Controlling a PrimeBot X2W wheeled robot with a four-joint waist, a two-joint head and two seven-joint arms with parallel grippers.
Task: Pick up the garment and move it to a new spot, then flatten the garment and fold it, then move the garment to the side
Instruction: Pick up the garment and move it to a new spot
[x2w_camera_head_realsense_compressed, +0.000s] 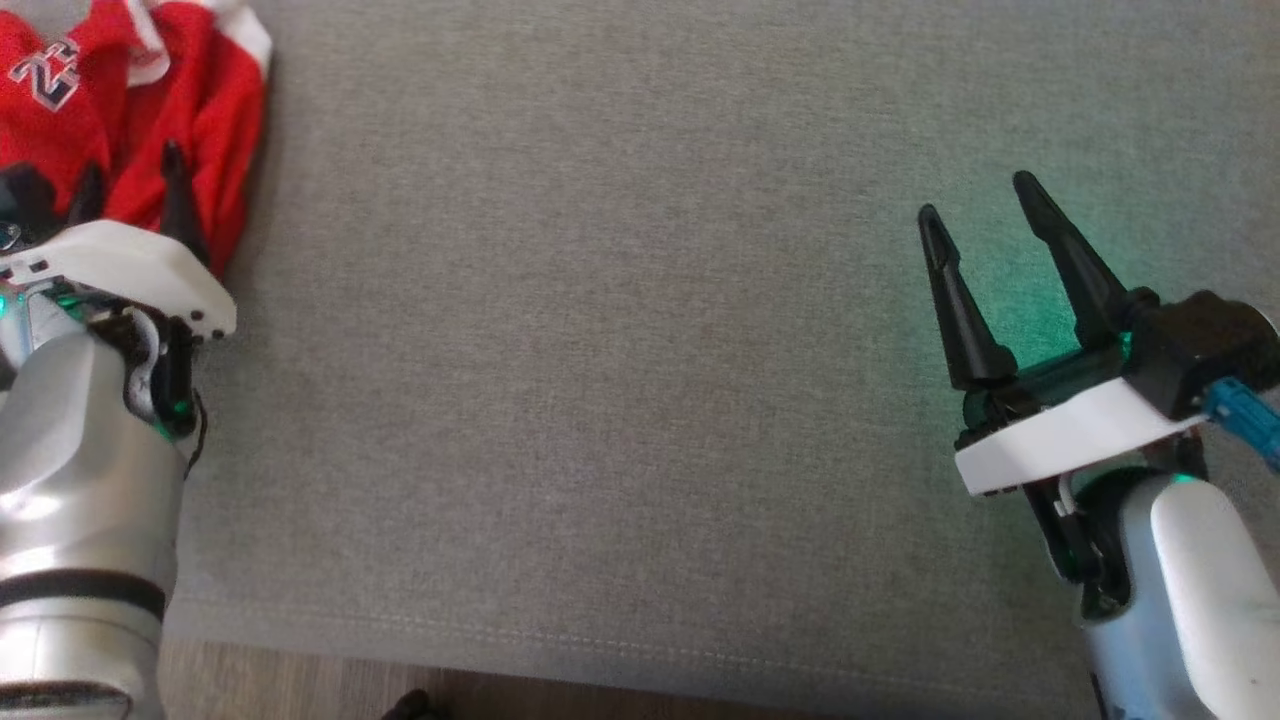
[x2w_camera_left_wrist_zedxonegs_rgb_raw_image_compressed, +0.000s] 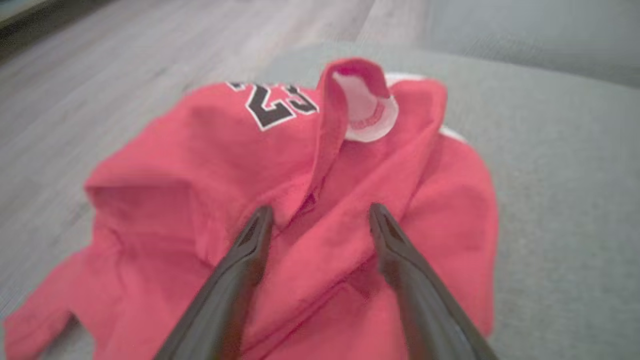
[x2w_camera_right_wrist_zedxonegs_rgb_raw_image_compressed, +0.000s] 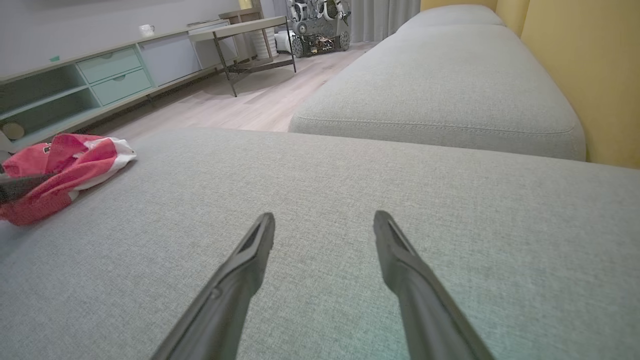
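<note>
The garment (x2w_camera_head_realsense_compressed: 190, 110) is a red jersey with white trim and a black-and-white number, crumpled at the far left of the grey cushion (x2w_camera_head_realsense_compressed: 620, 330). My left gripper (x2w_camera_head_realsense_compressed: 130, 175) is open, its two dark fingers spread just over the jersey's near folds; in the left wrist view the garment (x2w_camera_left_wrist_zedxonegs_rgb_raw_image_compressed: 310, 210) lies under and between the fingertips of the left gripper (x2w_camera_left_wrist_zedxonegs_rgb_raw_image_compressed: 320, 212). Over bare cushion at the right, my right gripper (x2w_camera_head_realsense_compressed: 980, 200) stands open and holds nothing. From the right wrist view the garment (x2w_camera_right_wrist_zedxonegs_rgb_raw_image_compressed: 60, 167) shows far left, the right gripper (x2w_camera_right_wrist_zedxonegs_rgb_raw_image_compressed: 325, 220) well apart from it.
The cushion's front edge (x2w_camera_head_realsense_compressed: 600, 650) runs along the bottom, with wood floor (x2w_camera_head_realsense_compressed: 280, 690) below it. A second grey cushion (x2w_camera_right_wrist_zedxonegs_rgb_raw_image_compressed: 440, 85) lies beyond, against a yellow wall (x2w_camera_right_wrist_zedxonegs_rgb_raw_image_compressed: 590, 75). A low cabinet (x2w_camera_right_wrist_zedxonegs_rgb_raw_image_compressed: 100, 80) and a small table (x2w_camera_right_wrist_zedxonegs_rgb_raw_image_compressed: 245, 35) stand across the floor.
</note>
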